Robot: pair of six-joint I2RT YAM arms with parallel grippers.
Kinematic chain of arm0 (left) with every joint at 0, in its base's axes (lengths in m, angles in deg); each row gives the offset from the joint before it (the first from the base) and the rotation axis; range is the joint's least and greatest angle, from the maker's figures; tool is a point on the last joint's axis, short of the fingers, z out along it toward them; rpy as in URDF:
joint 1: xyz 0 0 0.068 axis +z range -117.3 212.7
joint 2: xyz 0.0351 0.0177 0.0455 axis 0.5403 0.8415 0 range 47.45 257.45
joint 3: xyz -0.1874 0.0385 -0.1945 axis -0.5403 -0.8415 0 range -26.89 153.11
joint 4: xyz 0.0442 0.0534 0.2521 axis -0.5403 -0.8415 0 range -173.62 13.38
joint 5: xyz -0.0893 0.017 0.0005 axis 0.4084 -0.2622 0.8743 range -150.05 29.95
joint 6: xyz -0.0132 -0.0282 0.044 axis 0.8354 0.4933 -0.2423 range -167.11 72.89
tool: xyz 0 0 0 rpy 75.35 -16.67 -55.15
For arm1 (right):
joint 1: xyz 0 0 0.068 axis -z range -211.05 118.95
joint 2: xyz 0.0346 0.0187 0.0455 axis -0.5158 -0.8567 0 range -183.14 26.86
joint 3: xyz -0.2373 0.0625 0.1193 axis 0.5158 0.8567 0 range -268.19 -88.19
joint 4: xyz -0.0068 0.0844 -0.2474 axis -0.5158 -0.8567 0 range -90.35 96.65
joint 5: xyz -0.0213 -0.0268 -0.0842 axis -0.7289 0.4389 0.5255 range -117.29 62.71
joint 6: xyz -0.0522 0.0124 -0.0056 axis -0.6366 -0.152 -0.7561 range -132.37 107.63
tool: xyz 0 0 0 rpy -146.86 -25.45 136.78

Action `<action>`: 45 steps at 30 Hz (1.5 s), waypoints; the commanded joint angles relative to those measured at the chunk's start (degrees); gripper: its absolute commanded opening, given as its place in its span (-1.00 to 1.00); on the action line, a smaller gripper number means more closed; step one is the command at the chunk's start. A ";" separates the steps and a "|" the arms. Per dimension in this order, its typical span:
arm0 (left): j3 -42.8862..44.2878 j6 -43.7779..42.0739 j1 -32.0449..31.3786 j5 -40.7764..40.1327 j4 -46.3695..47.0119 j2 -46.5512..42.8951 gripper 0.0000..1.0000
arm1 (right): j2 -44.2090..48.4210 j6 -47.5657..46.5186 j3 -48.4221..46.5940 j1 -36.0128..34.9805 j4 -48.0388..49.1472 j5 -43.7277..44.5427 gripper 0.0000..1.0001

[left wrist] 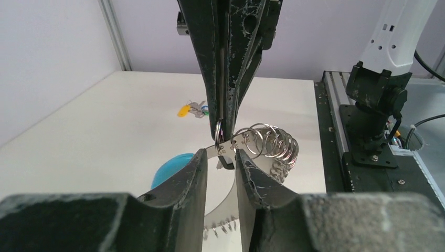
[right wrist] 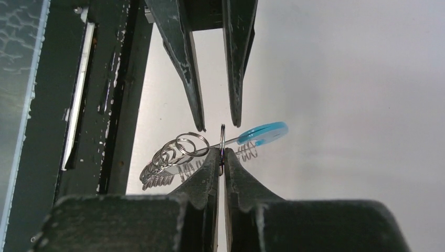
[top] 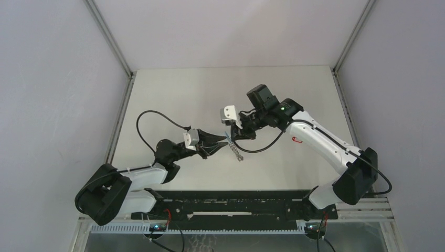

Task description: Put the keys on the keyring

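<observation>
The left gripper (left wrist: 220,157) met the keyring (right wrist: 262,132) from the left, jaws a little apart, with the keyring's flat strip crossing the gap at their tips (pinched or only touched, I could not tell). The keyring hung above the table (left wrist: 105,131), its long axis running across both grippers' line of approach, blue end on one side and stacked rings on the other. A ring (right wrist: 222,137) stood crosswise on the strip, between the left fingertips. The right gripper (right wrist: 222,160), facing the left one from just right of the keyring, was clamped flat on that ring. The keys (left wrist: 193,109) lay on the table well beyond the keyring, probably nearer the right arm.
</observation>
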 commanded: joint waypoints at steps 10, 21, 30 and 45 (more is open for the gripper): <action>2.53 -8.48 0.00 0.89 -14.67 -5.79 -0.38 | -10.30 -2.91 -17.64 -8.71 -19.71 19.75 -1.00; 2.65 -5.59 -1.02 1.12 -8.49 -1.87 -0.42 | -15.17 -2.65 -24.83 -12.04 -25.66 23.84 -1.00; 1.71 -2.07 -1.27 0.55 -0.54 0.79 -0.49 | -15.87 -2.75 -25.52 -13.16 -25.79 23.99 -1.00; 2.69 -2.57 -1.97 1.50 -0.78 5.26 -0.74 | -15.06 -3.26 -26.21 -14.03 -24.65 23.43 -1.00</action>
